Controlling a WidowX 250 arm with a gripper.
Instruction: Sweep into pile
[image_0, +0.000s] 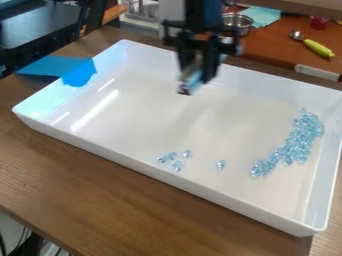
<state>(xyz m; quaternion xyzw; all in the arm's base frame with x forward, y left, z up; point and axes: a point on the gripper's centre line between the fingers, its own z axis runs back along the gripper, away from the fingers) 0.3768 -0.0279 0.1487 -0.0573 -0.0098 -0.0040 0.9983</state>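
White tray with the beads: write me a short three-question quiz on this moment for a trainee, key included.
1. True or false: the hand hangs directly over the large bead cluster.
2. Where in the camera view is that cluster within the tray?
A) towards the left end
B) towards the right end
C) in the far left corner
3. Fill in the colour: the flat piece lapping over the tray's left rim is ____.

Key: 1 false; 2 B; 3 blue.

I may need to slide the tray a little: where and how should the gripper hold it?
Probably best by the near long wall of the tray, left of the loose beads, from straight above, fingers straddling the rim: the wall stands up like a thin ledge.
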